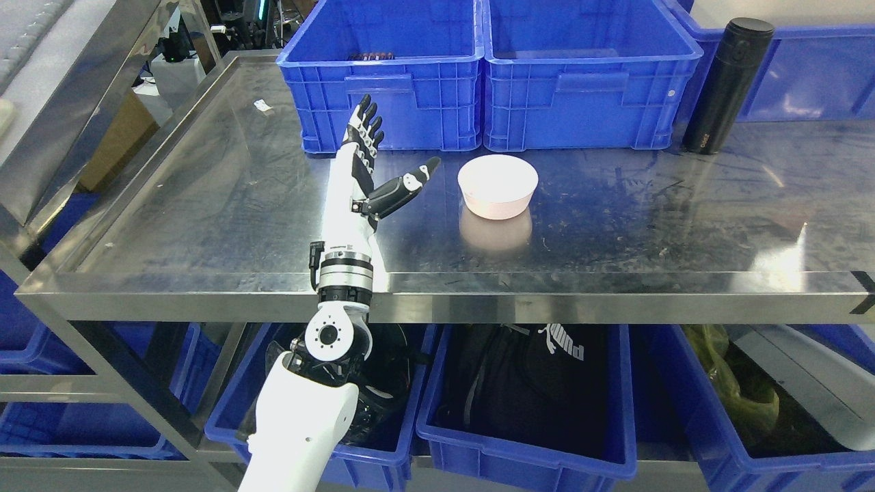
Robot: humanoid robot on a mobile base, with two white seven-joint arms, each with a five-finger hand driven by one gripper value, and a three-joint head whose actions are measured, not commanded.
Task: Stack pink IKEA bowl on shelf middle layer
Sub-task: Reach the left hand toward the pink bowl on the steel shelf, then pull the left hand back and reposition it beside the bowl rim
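Note:
A pale pink bowl (497, 185) stands upright on the steel shelf surface (219, 205), near the middle, with its reflection below it. My left hand (388, 158) reaches over the front edge of the shelf, to the left of the bowl. Its fingers (364, 130) point straight away from me and the thumb is stretched toward the bowl, its tip a short gap from the rim. The hand is open and holds nothing. The right arm does not show.
Two blue crates (383, 89) (581, 82) stand side by side at the back of the shelf. A tall black flask (726, 85) stands at the back right. Lower blue bins (526, 410) hold dark bags below the shelf front edge.

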